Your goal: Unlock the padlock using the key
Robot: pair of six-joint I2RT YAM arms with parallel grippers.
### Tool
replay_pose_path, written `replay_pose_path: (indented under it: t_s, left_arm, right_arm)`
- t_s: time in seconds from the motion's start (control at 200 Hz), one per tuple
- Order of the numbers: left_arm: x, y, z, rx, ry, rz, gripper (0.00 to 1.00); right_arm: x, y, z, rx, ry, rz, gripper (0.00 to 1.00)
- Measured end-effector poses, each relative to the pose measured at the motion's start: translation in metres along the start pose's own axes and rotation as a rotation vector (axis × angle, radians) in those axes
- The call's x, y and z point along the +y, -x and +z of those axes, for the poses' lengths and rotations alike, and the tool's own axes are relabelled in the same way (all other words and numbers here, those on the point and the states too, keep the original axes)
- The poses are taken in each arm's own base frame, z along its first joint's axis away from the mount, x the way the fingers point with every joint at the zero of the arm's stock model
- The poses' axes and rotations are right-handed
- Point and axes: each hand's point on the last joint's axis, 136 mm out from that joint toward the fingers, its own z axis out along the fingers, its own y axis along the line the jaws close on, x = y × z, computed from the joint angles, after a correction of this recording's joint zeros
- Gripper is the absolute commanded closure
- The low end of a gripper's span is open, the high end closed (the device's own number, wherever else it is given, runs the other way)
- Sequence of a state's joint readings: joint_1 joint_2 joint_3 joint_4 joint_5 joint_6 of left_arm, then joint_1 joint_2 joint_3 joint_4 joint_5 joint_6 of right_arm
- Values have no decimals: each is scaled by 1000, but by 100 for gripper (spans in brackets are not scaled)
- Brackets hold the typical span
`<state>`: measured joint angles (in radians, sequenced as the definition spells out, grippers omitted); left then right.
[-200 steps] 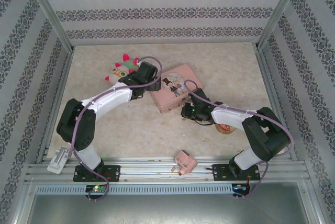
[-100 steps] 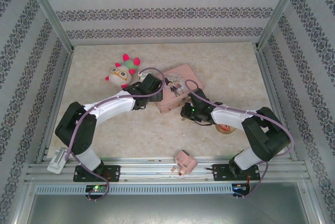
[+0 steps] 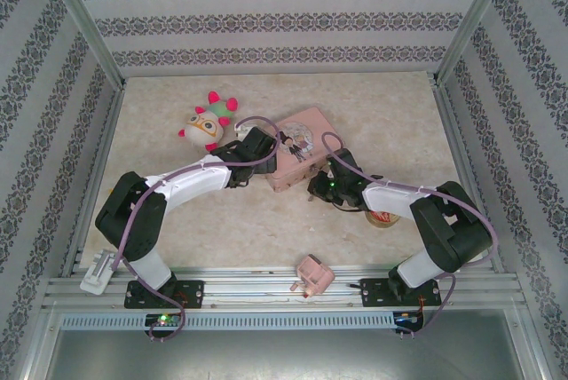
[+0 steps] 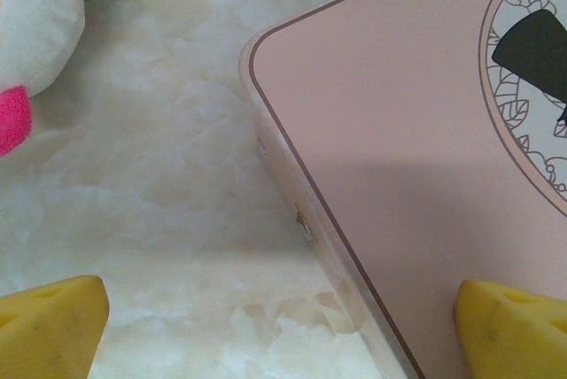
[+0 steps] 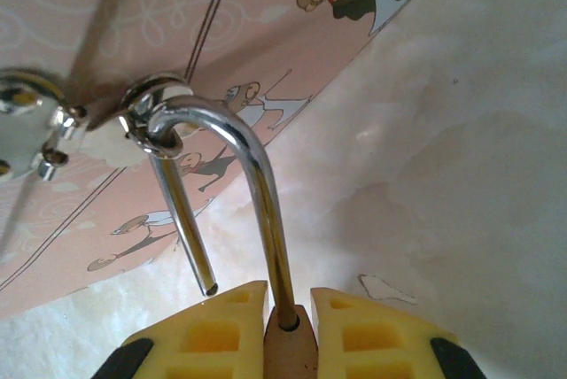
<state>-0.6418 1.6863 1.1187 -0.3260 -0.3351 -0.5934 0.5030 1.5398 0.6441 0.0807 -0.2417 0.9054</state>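
A pale marbled counter (image 3: 373, 118) carried everything. The biggest thing on it was a pink tin (image 3: 300, 151) with a cartoon picture on its lid, lying near the middle between the two arms. A white plush toy (image 3: 206, 122) with pink tufts sat just left of the tin, and a pink plug-like block (image 3: 312, 273) lay well apart at the near edge.

The left pincer (image 3: 257, 151) was at the tin's left corner with its yellow fingers (image 4: 55, 324) spread wide. In its wrist view one finger was over bare counter and the other over the lid, with the rounded corner of the tin (image 4: 399, 175) between them. Whether either finger touched the tin could not be told.

The right pincer (image 5: 290, 304) was at the tin's near side, its yellow fingers pressed together on the padlock (image 5: 289, 344). The padlock looked tan-gold, and only a narrow strip of its body showed between the fingers, cut off by the frame's lower edge. Its thin silver shackle (image 5: 257, 166) curved up from the body and passed through a small silver ring (image 5: 152, 127) on the side of the tin (image 5: 133, 25). The shackle's shorter leg ended in open air just beside the left finger, clear of the body, so the lock stood open while hooked on the ring. A silver fitting beside the ring was blurred and cropped at the left edge.
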Motion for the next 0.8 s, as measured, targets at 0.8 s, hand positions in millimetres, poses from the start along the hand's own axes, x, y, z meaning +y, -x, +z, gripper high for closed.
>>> replay_pose_path:
  t_s: [0.8]
  left_arm:
    - [0,0,2,-13,-1,-22,1]
  right_arm:
    - [3,8,7,-26,128,94,100]
